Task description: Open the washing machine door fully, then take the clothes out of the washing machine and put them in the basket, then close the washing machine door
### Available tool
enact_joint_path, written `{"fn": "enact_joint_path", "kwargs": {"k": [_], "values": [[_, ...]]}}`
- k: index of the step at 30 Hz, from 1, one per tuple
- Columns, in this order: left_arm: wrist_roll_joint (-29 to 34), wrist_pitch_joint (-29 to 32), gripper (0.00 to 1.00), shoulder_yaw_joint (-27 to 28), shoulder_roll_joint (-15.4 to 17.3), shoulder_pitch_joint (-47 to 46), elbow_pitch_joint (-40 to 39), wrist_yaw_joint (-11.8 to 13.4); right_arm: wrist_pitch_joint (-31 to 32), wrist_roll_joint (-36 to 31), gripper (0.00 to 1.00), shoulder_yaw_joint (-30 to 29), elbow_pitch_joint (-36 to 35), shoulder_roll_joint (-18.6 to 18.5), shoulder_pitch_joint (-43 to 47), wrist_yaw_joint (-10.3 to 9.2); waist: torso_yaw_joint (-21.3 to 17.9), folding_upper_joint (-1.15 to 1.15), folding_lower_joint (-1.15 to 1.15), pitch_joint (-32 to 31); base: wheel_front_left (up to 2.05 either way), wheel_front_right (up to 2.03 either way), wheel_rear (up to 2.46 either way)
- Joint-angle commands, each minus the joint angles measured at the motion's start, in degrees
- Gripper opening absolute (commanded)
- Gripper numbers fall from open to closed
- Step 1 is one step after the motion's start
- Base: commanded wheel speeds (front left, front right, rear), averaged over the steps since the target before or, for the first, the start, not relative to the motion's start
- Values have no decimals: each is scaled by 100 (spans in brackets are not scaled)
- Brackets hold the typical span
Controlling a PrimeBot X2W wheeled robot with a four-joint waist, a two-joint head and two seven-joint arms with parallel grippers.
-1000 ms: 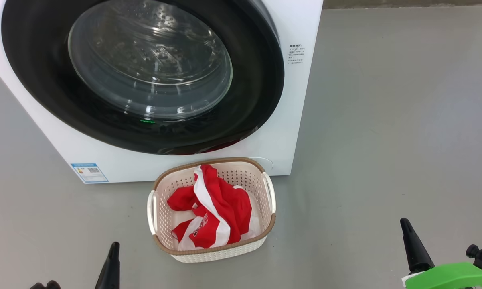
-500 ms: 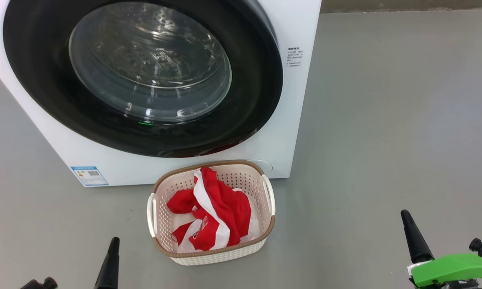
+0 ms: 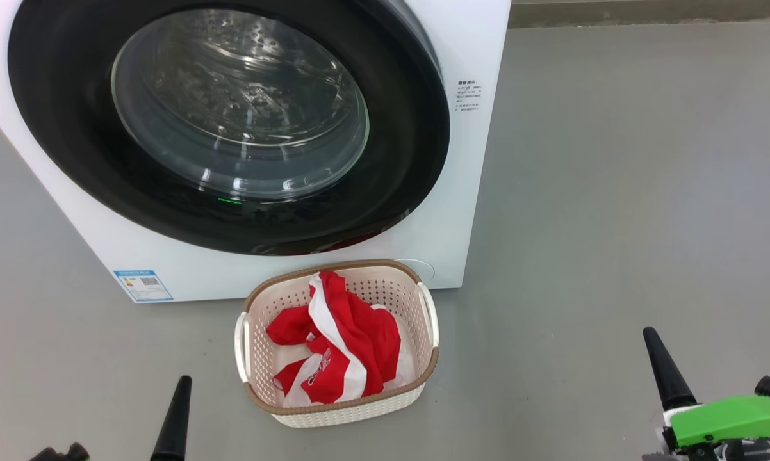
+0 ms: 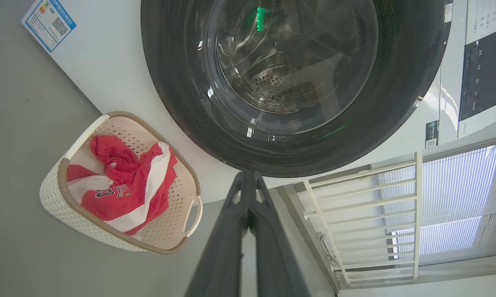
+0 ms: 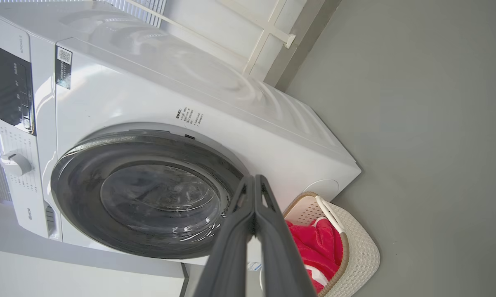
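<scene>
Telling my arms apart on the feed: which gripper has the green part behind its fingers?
The right gripper, at the head view's lower right: a bright green bracket sits at its base. The left gripper, lower left, is plain dark.

Red-and-white clothes [image 3: 340, 336] in the cream basket [image 3: 391, 288] just before the white washing machine [image 3: 475, 192], its black-rimmed door [image 3: 65, 147] seemingly shut.

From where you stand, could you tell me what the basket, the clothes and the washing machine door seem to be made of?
The basket: probably moulded plastic, matte cream, regular holes, woven-look rim. The clothes: thin soft fabric, crumpled in folds. The washing machine door: black rim, likely plastic, glossy with reflections; clear centre looks like glass.
</scene>
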Motion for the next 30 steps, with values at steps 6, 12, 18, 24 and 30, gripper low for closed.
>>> {"fn": "enact_joint_path", "kwargs": {"k": [6, 12, 18, 24, 30], "values": [[-477, 132, 0, 184, 108, -341, -115, -31, 145, 432, 0, 19, -161, -84, -364, -4, -8, 0, 0, -29, 0, 0, 0], [-840, 233, 0, 208, 114, -384, -114, -32, 248, 759, 0, -10, -165, -83, -422, -4, -15, 0, 0, -56, 0, 0, 0], [-1203, 334, 0, 233, 120, -427, -112, -34, 351, 1085, 0, -39, -168, -82, -480, -5, -21, 0, 0, -83, 0, 0, 0], [-1563, 435, 0, 258, 125, -469, -110, -36, 454, 1409, 0, -69, -171, -80, -538, -5, -28, 0, 0, -110, 0, 0, 0], [-1865, 521, 0, 280, 130, -505, -109, -38, 541, 1681, 0, -95, -174, -78, -587, -5, -34, 0, 0, -133, 0, 0, 0]]}}
